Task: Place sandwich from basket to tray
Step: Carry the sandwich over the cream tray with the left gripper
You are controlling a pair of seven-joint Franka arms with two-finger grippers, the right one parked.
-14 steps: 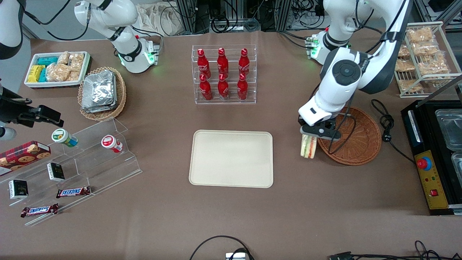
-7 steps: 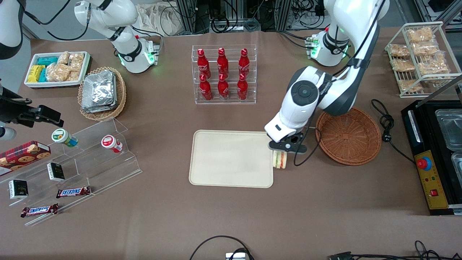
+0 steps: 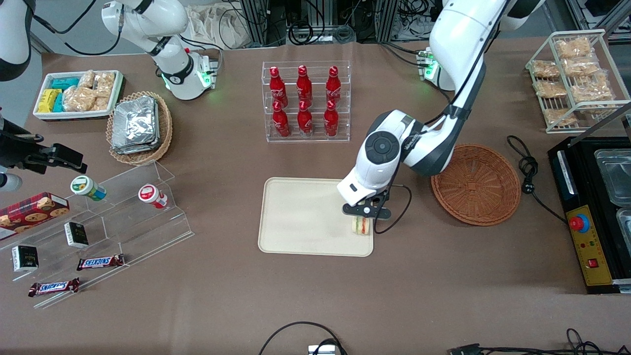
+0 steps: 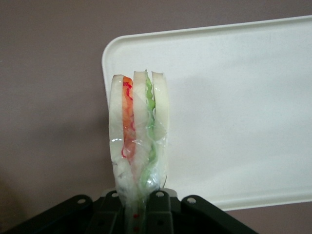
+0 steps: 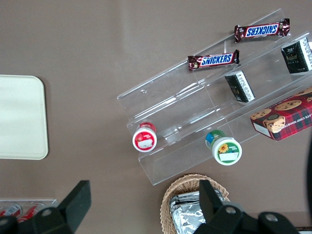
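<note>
Sandwich (image 3: 361, 226) is pinched tight in the end effector (image 3: 363, 215), filling layers on edge, hanging over the tray (image 3: 305, 217) right at its edge nearest the basket (image 3: 477, 184). From the tray's middle that's about 4 o'clock. Basket sits on the bench (image 3: 315, 296) at the tray's 3 o'clock, nothing visible in it.

Cream tray (image 3: 305, 217); red-green-white sandwich (image 3: 361, 226); reddish-brown basket (image 3: 476, 184)
</note>
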